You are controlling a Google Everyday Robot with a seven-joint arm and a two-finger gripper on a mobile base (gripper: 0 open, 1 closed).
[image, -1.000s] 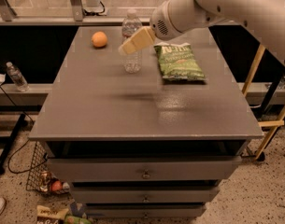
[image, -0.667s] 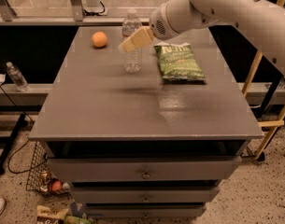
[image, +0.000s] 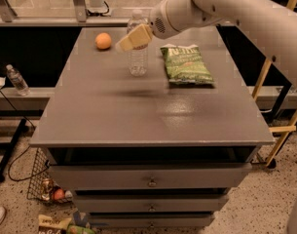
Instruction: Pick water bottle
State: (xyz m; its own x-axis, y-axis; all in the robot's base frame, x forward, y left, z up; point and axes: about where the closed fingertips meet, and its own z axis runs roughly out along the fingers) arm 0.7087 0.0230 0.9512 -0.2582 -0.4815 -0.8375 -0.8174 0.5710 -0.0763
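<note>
Water bottle (image: 138, 62) upright on bench (image: 114, 111), end effector (image: 132, 38) across its upper part.
We see a tall clear plastic bottle w/ a ribbed lower body and a pale cap, standing toward the far middle of the grey bench top. It is taller than the orange (image: 103, 41) near it on the view's left, and a green chip bag (image: 187, 65) lies flat near its other side. The tan end effector, on the white arm (image: 226, 6) that extends from upper right, overlaps the bottle btw. shoulder and mid-body, so any label there is covered. It is spread wide, not pinching, but we can't tell if it touches the bottle. A 2nd clear bottle (image: 16, 79) stands well apart on a low ledge at far left.
</note>
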